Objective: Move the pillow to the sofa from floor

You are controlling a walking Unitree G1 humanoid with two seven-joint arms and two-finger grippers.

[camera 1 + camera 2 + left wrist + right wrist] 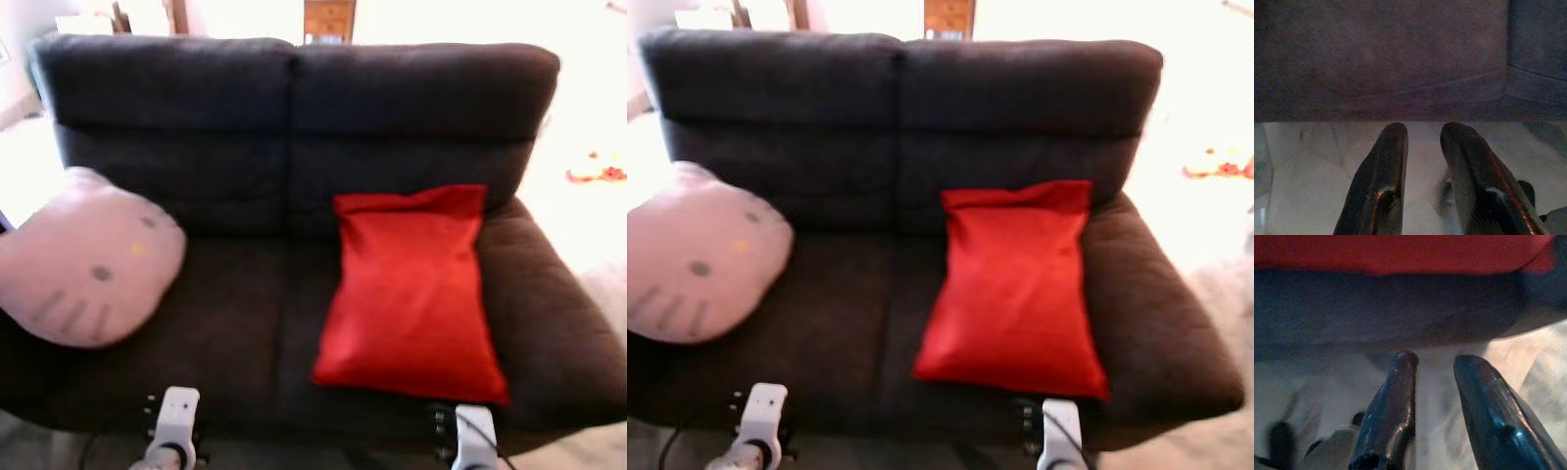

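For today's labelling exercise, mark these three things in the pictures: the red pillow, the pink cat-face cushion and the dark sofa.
red pillow [411, 289], left eye view, middle of its face.
pink cat-face cushion [88, 264], left eye view, centre of the face.
dark sofa [294, 88], left eye view, bare backrest.

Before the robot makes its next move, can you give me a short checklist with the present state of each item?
1. Red pillow lies on the sofa seat, top edge leaning on the backrest: ok.
2. Pillow's lower edge reaches the front edge of the seat; whether it may slip: cannot tell.
3. Left gripper open, holding nothing, low in front of the sofa: ok.
4. Right gripper open, holding nothing, below the pillow: ok.
5. Pink cat-face cushion rests on the left armrest, apart from the pillow: ok.
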